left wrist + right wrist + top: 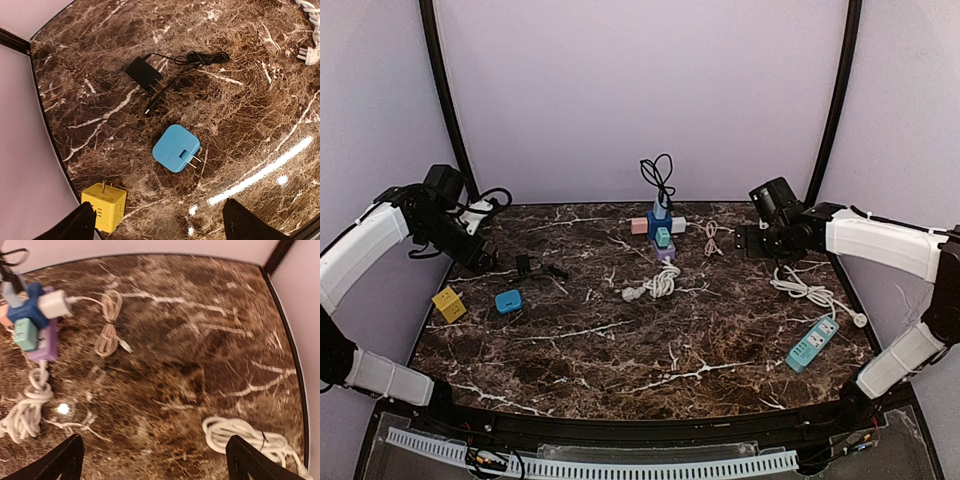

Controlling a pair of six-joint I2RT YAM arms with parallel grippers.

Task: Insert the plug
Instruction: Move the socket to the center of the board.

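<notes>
Two power strips (812, 343), three loose adapters (176, 148)

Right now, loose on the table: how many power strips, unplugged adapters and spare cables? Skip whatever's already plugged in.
Power strips: 2 (purple strip, teal strip)
Unplugged adapters: 3 (yellow adapter, blue adapter, black adapter)
Spare coiled cables: 0
Total: 5, leaving out the strips' own white cords.
</notes>
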